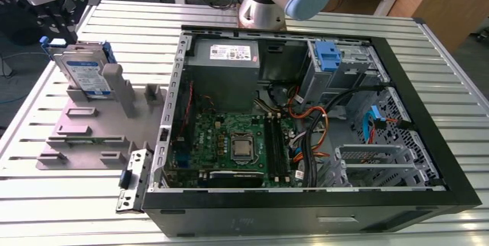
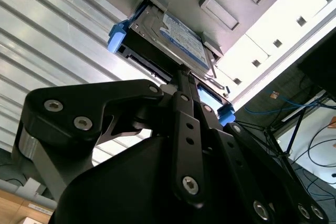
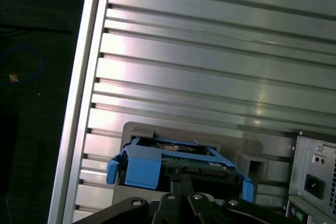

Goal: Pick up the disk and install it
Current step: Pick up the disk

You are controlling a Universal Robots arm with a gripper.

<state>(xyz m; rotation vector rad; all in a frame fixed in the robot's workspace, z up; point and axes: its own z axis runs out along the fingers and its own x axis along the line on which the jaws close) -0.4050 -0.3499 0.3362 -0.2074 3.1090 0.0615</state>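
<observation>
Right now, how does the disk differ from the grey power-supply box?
The disk stands on edge in the grey stand outside the computer case; the power-supply box sits inside it. The disk is thin with blue side rails; the power-supply box is bulkier and plain grey. Both are metal and carry a label.

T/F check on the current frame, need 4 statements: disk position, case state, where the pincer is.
1. The disk stands on edge in the grey holder. True.
2. The computer case lies open with its motherboard exposed. True.
3. The disk is already installed inside the case. False: it sits in the holder outside the case, to the exterior view's left of it.
4. The pincer hangs over the motherboard. False: in both wrist views it is right at the disk's blue-railed edge, away from the case.
</observation>
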